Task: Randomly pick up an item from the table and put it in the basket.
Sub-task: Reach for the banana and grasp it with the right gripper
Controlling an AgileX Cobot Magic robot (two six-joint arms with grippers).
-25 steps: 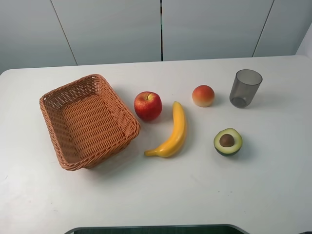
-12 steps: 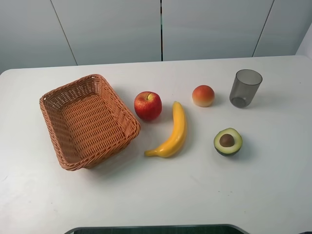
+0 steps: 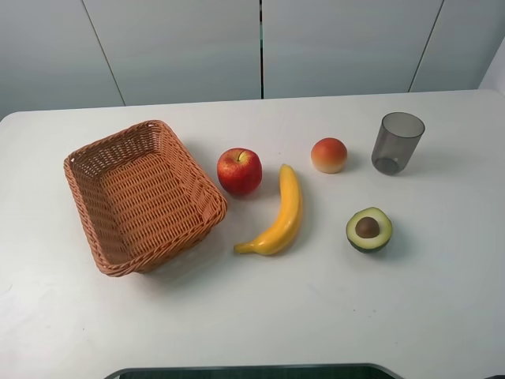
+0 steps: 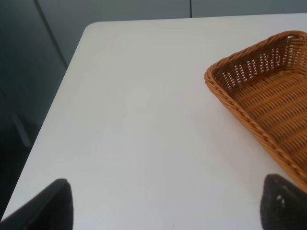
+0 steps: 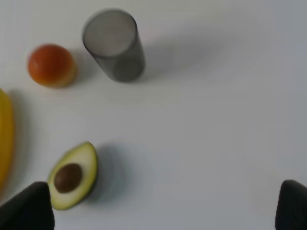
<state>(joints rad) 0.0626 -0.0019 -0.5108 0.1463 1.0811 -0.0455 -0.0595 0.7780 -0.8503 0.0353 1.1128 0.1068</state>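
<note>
The yellow banana [image 3: 282, 212] lies on the white table [image 3: 316, 316] near the middle, just right of the wicker basket [image 3: 140, 194], which holds nothing. A sliver of the banana [image 5: 5, 139] shows in the right wrist view. My left gripper [image 4: 168, 206] is open and empty above the table beside the basket's corner [image 4: 268, 96]. My right gripper [image 5: 163, 211] is open and empty above the table right of the avocado. Neither gripper shows in the exterior high view.
A red apple [image 3: 239, 170] sits between basket and banana. A small orange-red fruit [image 3: 329, 155], a grey translucent cup [image 3: 397, 142] and a halved avocado [image 3: 368, 229] stand to the right. The table's left edge [image 4: 57, 105] shows in the left wrist view.
</note>
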